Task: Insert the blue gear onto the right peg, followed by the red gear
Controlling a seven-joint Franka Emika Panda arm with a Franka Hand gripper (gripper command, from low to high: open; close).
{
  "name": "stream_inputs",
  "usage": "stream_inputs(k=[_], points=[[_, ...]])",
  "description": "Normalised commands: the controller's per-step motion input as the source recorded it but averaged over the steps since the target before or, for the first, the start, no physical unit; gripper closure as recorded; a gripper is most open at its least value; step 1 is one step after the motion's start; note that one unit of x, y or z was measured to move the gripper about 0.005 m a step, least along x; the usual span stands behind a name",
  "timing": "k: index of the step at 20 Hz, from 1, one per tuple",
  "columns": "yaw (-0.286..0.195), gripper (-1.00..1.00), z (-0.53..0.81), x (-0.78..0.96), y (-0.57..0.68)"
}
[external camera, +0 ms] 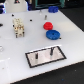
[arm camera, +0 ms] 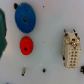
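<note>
- The task stood at its first step: neither gear had been picked up, and both pegs on the plate were bare.
- The blue gear lay flat on the white bench, a wide bright blue toothed disc with a raised hub; in the wrist view it showed a dark centre hole.
- The red gear lay just beside it, apart from the plate; it was smaller, bright red, round, with a raised centre.
- A grey rectangular plate with a black border lay nearer the camera, well apart from the gears.
- Two short thin dark posts stood upright on it; the right peg was taken to be the one toward the exterior view's right, the other peg toward its left.
- A cream, boxy connector-like part with dark spots lay on the bench, well apart from the gears.
- Only one finger was visible, green, at the left edge of the wrist view, so the fingers' opening could not be told.
- Judged next move: bring the fingers down over the blue gear, grip it, then carry it to the right peg, hole lined up.
</note>
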Motion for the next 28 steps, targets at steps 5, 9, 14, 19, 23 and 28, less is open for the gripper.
stream_inputs(k=[5, 9, 14, 19, 23, 28], points=[[0.000, -1.00, -0.23, -0.36, 0.67], [0.000, -1.00, -0.29, -0.28, 0.62], [0.000, -1.00, -0.49, -0.16, 0.39], [0.000, -1.00, -0.55, -0.16, 0.24], [0.000, -1.00, -0.54, -0.20, 0.10], [0.000, -1.00, -0.52, -0.18, 0.03]])
